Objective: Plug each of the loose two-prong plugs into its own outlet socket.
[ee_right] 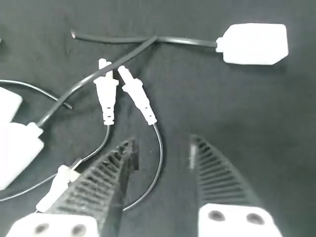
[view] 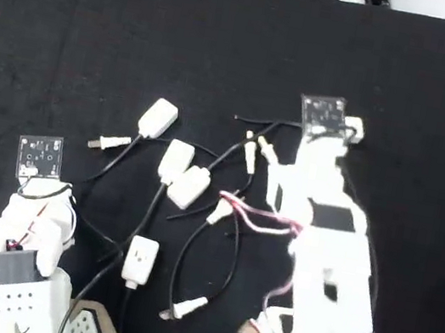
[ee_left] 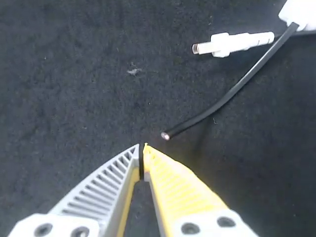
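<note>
Black cloth covers the counter point(view: 228, 38), and white plugs and sockets on black cables are scattered about its middle. The white left arm point(view: 28, 244) is seen at seven o'clock on the counter. The left jaws, one grey and one yellow, are pressed together at the tips with nothing between them, low over bare cloth. Just past those tips a cut black cable end point(ee_left: 165, 136) is seen. Farther off lies a lone white two-prong plug point(ee_left: 232, 43), loose on the cloth at nine o'clock of the cluster.

The white right arm point(view: 324, 227) is stretched from five o'clock towards the centre. The right jaws are held apart and empty above the cloth. Beyond them a first slim white two-prong plug point(ee_right: 106, 96) and a second slim white two-prong plug point(ee_right: 136, 96) are laid side by side, unplugged. Past these a flat white outlet socket point(ee_right: 254, 43) rests by itself.

At eleven o'clock of the cluster a rounded white outlet socket point(view: 159, 117) is found. Two white block sockets point(view: 182, 174) are laid touching at the centre. A square white socket point(view: 140, 259) lies at six o'clock.
</note>
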